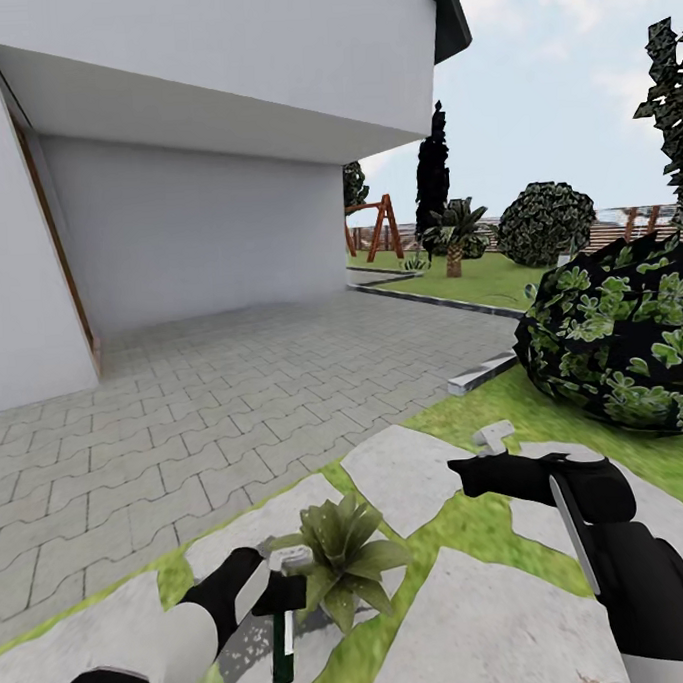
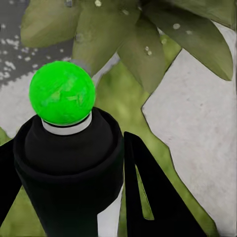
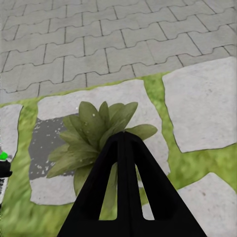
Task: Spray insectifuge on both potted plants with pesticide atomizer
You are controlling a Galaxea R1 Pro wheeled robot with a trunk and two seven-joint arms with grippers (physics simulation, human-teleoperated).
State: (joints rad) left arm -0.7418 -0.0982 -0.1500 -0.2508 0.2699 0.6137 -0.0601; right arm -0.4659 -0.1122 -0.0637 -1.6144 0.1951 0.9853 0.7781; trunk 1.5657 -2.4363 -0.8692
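Note:
My left gripper (image 1: pixel 267 592) is shut on the pesticide atomizer (image 1: pixel 283 640), a dark green bottle with a white label and a black head. In the left wrist view the atomizer (image 2: pixel 62 93) shows a bright green round tip between the black fingers (image 2: pixel 148 197). That tip sits close to a potted plant (image 1: pixel 345 559), a low rosette of pointed leaves whose pot is hidden. Insectifuge (image 2: pixel 176 25) dots some leaves as whitish specks, and more specks lie on the stone beside the plant. My right gripper (image 1: pixel 469 473) is shut, empty, and hovers right of the potted plant (image 3: pixel 96 136).
Flat stepping stones (image 1: pixel 497 624) lie in the grass around the plant. Grey paving (image 1: pixel 234 387) runs to a white house wall. A big striped-leaf bush (image 1: pixel 622 337) stands at the right behind a grey kerb (image 1: pixel 480 372). A small grey T-shaped piece (image 1: pixel 494 436) sits on the right gripper.

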